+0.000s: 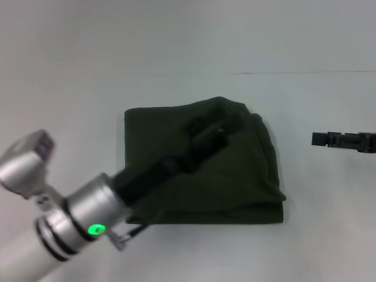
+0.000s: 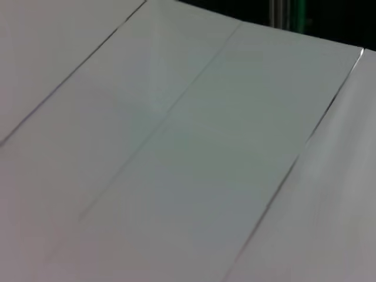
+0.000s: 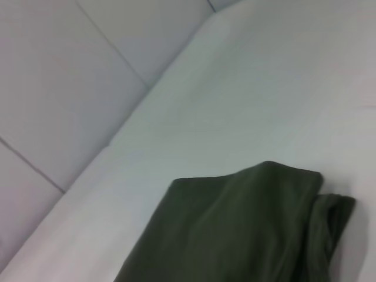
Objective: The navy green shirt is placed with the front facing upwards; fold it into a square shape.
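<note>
The navy green shirt [image 1: 247,176] lies folded into a rough, thick rectangle in the middle of the white table [image 1: 176,47]. No lettering shows on it. Its top right corner is bunched and its right edge is rounded. My left arm reaches diagonally over the shirt from the near left, and my left gripper [image 1: 226,126] is high over the shirt's far right part, dark against the dark cloth. My right gripper [image 1: 323,139] hangs to the right of the shirt, apart from it. The right wrist view shows a folded corner of the shirt [image 3: 235,235].
The left wrist view shows mostly the white tabletop [image 2: 176,153] with thin seams. A seam line [image 1: 294,73] crosses the table behind the shirt. Bare white surface surrounds the shirt on all sides.
</note>
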### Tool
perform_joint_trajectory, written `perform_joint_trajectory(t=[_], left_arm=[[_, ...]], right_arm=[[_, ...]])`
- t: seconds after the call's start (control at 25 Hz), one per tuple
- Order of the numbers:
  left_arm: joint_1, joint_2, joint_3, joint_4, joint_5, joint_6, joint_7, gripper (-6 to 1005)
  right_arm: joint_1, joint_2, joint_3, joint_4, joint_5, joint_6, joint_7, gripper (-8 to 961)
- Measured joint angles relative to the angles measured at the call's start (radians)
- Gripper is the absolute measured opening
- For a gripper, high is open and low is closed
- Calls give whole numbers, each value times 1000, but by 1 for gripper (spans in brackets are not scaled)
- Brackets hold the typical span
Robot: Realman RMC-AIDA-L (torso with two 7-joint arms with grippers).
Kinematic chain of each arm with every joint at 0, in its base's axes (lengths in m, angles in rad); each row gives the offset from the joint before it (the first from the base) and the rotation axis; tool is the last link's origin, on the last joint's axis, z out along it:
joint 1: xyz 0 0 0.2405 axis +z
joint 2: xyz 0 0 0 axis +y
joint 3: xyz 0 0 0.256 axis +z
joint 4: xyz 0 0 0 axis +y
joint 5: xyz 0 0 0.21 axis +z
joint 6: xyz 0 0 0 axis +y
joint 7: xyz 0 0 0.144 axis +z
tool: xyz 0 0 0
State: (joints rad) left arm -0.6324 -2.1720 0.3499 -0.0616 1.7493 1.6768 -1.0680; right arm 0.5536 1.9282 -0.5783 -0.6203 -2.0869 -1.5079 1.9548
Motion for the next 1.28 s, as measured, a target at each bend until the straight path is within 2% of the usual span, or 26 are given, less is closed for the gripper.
perform_joint_trajectory(t=[0.24, 0.32, 0.48, 0.76, 1.0, 1.28], left_arm=[[108, 6, 4, 259, -3, 83, -72, 666], [138, 8, 4, 326, -4, 93, -76, 690], [191, 9, 10, 431, 4, 104, -74, 690], [262, 18, 16, 555, 10, 171, -71, 690], [279, 20, 14, 593, 38, 167, -77, 689], [274, 23, 18, 594, 57, 163, -77, 689]], right_arm=[[47, 0, -1, 1, -59, 45, 113, 868], [53, 0, 0, 0, -59, 47, 127, 867], [73, -1, -16, 9, -72, 54, 158, 867], [98, 12, -90, 52, -97, 100, 178, 867], [107, 19, -116, 105, -104, 125, 180, 867], [103, 51, -149, 119, -105, 149, 180, 866]])
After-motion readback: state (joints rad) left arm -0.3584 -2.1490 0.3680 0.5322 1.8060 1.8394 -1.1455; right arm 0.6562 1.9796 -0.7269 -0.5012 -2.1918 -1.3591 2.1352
